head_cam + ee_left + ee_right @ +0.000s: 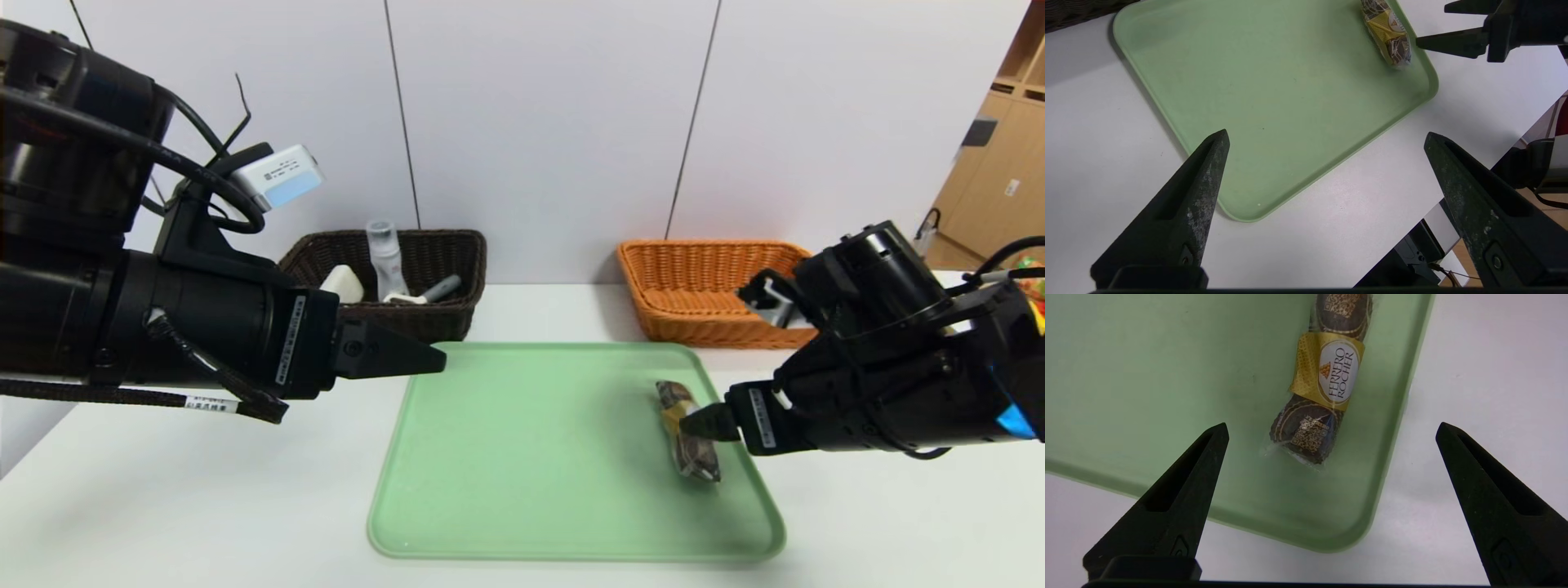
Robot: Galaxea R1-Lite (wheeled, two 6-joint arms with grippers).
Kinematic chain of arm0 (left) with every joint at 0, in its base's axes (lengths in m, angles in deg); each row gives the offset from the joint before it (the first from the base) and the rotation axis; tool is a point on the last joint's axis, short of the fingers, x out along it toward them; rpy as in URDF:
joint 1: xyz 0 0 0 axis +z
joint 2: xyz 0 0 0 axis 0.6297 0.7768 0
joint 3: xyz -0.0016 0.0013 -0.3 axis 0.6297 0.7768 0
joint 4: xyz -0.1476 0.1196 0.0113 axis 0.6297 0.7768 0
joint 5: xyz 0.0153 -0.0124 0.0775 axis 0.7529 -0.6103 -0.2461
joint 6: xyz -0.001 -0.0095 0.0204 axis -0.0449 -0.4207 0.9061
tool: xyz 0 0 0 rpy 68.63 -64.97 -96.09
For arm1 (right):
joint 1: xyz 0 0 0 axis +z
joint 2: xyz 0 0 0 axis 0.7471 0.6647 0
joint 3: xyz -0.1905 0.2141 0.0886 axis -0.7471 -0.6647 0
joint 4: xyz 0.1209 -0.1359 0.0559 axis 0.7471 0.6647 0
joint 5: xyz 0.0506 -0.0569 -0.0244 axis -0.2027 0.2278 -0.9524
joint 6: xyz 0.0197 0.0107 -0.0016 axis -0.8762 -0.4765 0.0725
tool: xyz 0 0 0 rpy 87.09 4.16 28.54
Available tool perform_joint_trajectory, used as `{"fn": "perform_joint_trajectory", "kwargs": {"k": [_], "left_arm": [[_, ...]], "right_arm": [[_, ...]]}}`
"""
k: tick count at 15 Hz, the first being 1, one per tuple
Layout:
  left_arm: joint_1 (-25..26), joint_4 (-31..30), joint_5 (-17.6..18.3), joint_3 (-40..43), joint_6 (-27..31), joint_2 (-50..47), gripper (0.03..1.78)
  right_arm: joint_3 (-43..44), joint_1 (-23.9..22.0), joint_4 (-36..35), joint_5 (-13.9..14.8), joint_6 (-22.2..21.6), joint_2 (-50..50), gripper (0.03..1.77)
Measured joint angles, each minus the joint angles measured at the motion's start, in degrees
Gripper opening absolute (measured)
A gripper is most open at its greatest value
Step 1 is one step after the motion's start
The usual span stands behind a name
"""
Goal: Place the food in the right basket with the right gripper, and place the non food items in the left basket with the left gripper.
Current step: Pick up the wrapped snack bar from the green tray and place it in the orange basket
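A Ferrero Rocher chocolate pack [687,431] [1323,381] [1387,34] lies on the right side of the green tray [531,457]. My right gripper [698,422] [1331,430] hovers just above and beside the pack, open, with nothing between its fingers. The orange right basket [694,286] stands behind the tray. The dark left basket [441,261] holds a clear bottle [385,260], a white item [344,283] and a grey pen [441,287]. My left gripper [433,359] [1327,136] hangs open and empty over the tray's near left corner.
The green tray [1274,102] sits on a white table [163,506]. A white wall runs behind both baskets. Wooden shelving [996,163] stands at the far right. The table's front edge shows in the left wrist view.
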Motion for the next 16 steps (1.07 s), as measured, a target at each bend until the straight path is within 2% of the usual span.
{"fn": "perform_joint_trajectory", "kwargs": {"k": [5, 16], "left_arm": [[-0.05, -0.06, -0.11, 0.23, 0.06, 0.39, 1.69], [-0.05, -0.04, -0.13, 0.37, 0.09, 0.63, 1.69]], "right_arm": [[1.95, 0.65, -1.52, 1.87, -0.11, 6.62, 1.75], [4.58, 1.57, -1.68, 1.95, -0.16, 12.96, 1.75]]}}
